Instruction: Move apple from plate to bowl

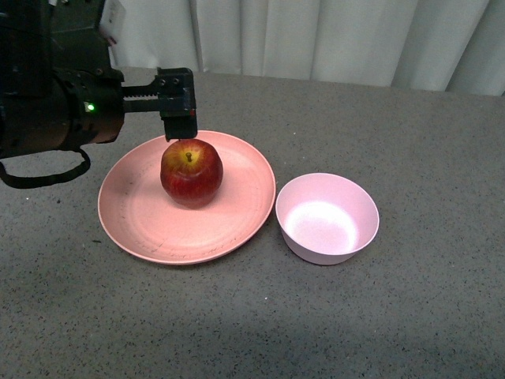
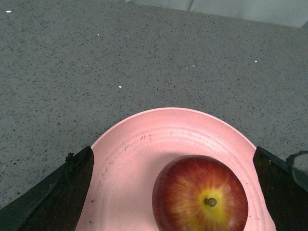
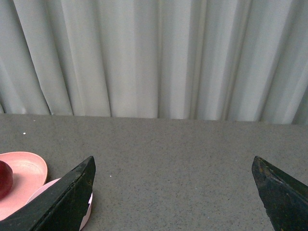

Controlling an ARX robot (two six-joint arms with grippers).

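A glossy dark red apple [image 1: 192, 172] with a yellow patch at its stem rests on the wide salmon-pink plate [image 1: 142, 213]. To the plate's right stands the small pale pink bowl [image 1: 327, 217], with nothing in it. My left gripper [image 1: 180, 130] hovers just above and behind the apple, open. In the left wrist view the apple [image 2: 199, 197] lies between the spread fingers of the left gripper [image 2: 173, 149], over the plate [image 2: 130, 159], touching neither finger. My right gripper [image 3: 173, 161] is open over bare table. Its view catches slivers of the apple [image 3: 4, 178], plate [image 3: 26, 173] and bowl [image 3: 48, 185].
Everything sits on a grey speckled tabletop [image 1: 410, 142]. A pale pleated curtain [image 1: 316, 35] hangs along the table's far edge. My left arm's dark body [image 1: 47, 95] fills the upper left of the front view.
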